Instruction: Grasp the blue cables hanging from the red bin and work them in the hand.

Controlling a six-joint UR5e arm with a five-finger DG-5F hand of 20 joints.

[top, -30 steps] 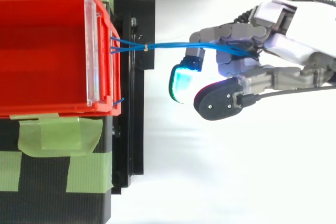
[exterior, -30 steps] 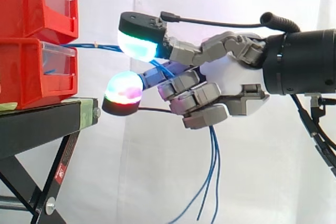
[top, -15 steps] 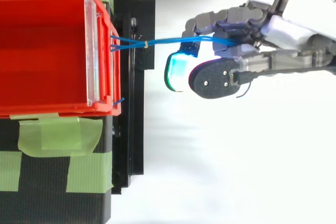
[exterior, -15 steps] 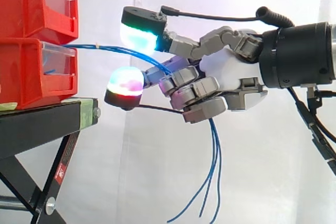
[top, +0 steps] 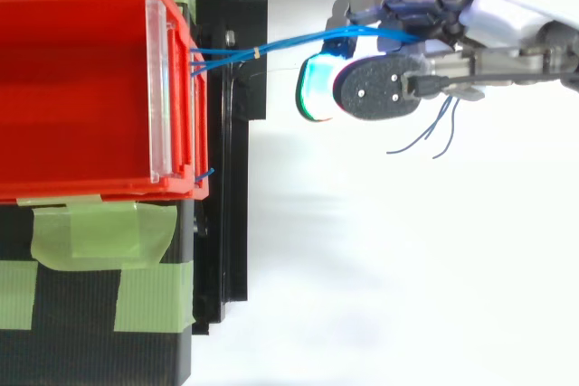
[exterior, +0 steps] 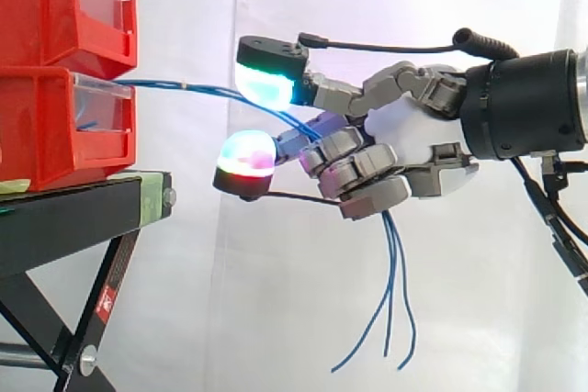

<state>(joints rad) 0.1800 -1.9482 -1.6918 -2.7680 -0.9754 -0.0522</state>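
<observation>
Thin blue cables (exterior: 207,90) run from the front of the lower red bin (exterior: 55,126) to the right, pulled nearly level. In the top view the same cables (top: 280,42) leave the bin's front wall (top: 194,88) and arc into the hand. The hand (exterior: 404,140) is to the right of the bins, its fingers curled round the cables. One glowing pad (exterior: 266,80) sits above the cables and another (exterior: 244,155) below. The loose cable ends (exterior: 390,319) dangle beneath the hand.
A second red bin (exterior: 64,6) is stacked on the lower one. Both stand on a black stand (exterior: 83,218) with green tape (top: 99,232). A white curtain hangs behind, and open space lies below and in front of the hand.
The hand, still holding the cables, has moved right, away from the bins, and toward the upper edge of the top view. The cables are drawn tighter; their loose ends swing out.
</observation>
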